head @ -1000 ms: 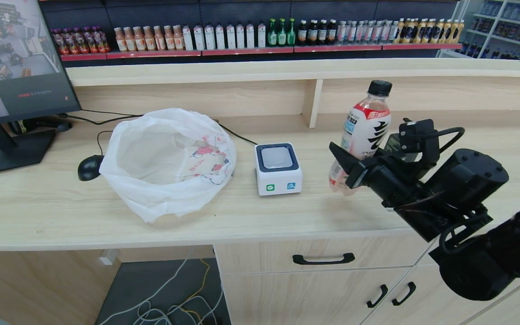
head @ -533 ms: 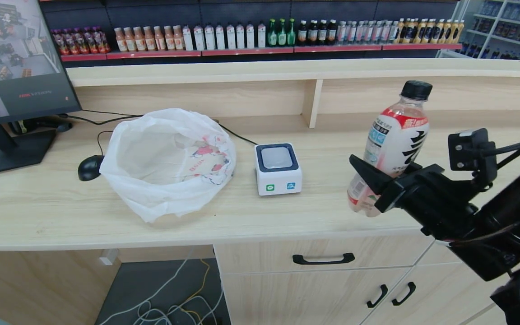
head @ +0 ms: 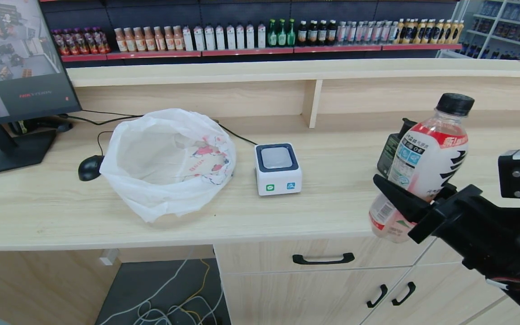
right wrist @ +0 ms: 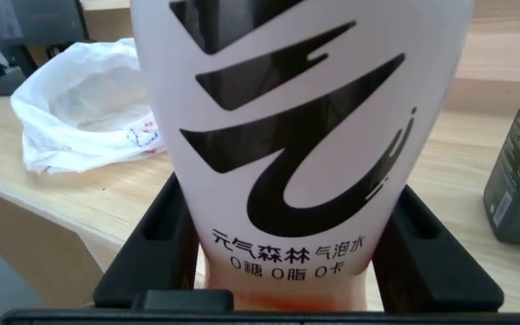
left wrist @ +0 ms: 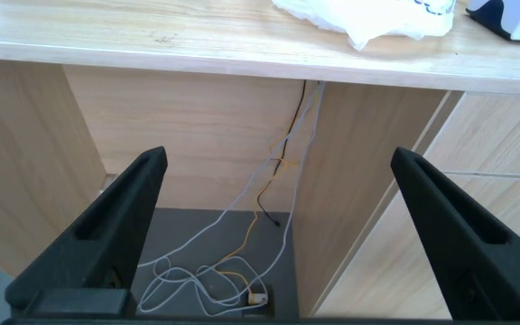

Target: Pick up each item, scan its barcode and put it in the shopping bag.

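A clear drink bottle (head: 424,162) with a black cap and a red, white and black label hangs tilted over the counter's front right edge, with my right gripper (head: 411,205) shut on its lower half. In the right wrist view the bottle (right wrist: 296,135) stands between the black fingers (right wrist: 152,244). The white shopping bag (head: 167,158) lies open on the counter at the left, with the white scanner (head: 278,168) to its right. A dark flat pack (head: 388,153) stands behind the bottle. My left gripper (left wrist: 278,244) hangs open in front of the counter edge.
A monitor (head: 11,58) and a black mouse (head: 90,167) sit at the counter's left end. A raised shelf (head: 287,72) runs along the back. Drawers with black handles (head: 323,259) are under the counter, and loose cables (left wrist: 233,271) lie on the floor.
My right gripper has carried the bottle to the right and toward the counter's front edge, uncovering the dark pack behind it. Bag and scanner have not moved.
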`<state>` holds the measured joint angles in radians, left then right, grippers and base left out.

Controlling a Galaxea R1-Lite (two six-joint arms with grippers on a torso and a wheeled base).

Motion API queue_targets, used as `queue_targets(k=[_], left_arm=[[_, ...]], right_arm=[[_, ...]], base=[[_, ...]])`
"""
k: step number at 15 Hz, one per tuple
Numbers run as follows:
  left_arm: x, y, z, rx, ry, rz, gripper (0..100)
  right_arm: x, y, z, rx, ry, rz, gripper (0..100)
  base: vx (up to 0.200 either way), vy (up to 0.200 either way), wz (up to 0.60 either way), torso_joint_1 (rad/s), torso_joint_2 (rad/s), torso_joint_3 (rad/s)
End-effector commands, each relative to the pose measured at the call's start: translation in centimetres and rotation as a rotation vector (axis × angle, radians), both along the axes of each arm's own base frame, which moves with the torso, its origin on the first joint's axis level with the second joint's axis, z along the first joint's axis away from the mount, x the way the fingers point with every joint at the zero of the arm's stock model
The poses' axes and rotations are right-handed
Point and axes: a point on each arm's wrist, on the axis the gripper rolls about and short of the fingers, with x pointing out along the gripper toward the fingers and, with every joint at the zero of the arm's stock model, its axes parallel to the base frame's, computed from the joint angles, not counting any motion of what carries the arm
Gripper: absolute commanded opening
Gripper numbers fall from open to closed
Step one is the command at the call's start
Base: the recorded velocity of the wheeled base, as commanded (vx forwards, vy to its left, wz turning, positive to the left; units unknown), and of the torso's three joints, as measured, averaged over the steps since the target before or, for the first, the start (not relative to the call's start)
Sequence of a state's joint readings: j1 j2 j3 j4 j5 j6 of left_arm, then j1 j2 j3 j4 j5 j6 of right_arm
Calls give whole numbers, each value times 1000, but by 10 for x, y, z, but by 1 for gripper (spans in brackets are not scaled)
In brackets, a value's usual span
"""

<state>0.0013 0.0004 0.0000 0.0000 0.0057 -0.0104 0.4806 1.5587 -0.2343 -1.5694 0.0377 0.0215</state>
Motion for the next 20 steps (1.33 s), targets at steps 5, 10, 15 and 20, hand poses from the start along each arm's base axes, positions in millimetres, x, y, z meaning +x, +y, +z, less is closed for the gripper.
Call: queue_targets(k=[5,10,15,20], left_arm=[[0,0,0,0,0,1,100],[0,0,0,0,0,1,100],[0,0,0,0,0,1,100],[0,0,0,0,0,1,100]], right_arm=[[-22,15,7,19,-30,120,0],[-44,39,8,68,0,305,0],[-55,62,20,190,45,469,0],[-48,71,33,397,159,555,0]], base=[[0,0,0,0,0,0],[0,0,0,0,0,0],[0,0,0,0,0,0],[0,0,0,0,0,0]])
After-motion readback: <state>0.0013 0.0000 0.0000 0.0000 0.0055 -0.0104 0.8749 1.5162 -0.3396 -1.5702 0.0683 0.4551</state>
